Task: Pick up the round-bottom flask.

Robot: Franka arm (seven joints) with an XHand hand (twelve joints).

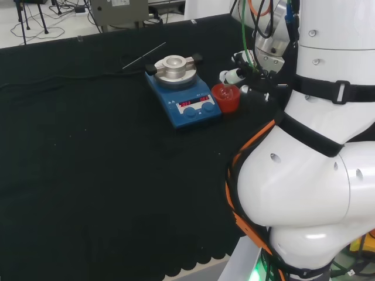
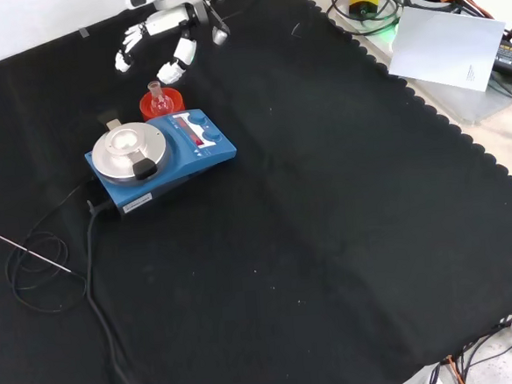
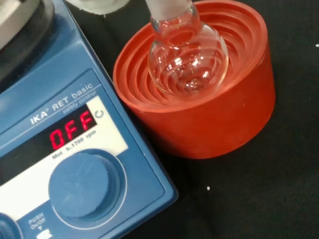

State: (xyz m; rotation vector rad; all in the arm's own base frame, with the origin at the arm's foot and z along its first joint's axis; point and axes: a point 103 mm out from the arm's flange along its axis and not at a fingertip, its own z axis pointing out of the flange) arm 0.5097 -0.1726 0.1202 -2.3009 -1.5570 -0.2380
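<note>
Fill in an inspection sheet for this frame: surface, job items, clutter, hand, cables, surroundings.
Surface: black cloth over the bench.
Job items: clear round-bottom flask seated upright in a red ribbed stand, beside the blue stirrer plate.
Clutter: thin rod lying on the cloth.
Hand: hand open, fingers relaxed, apart from the flask.
Cables: black cable runs from the stirrer plate across the cloth.
Surroundings: white sheet and cable bundles off the cloth edge.

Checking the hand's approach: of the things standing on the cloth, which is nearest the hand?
The round-bottom flask in its red ribbed stand, just below the hand in the front view; the blue stirrer plate lies beyond it.
</note>
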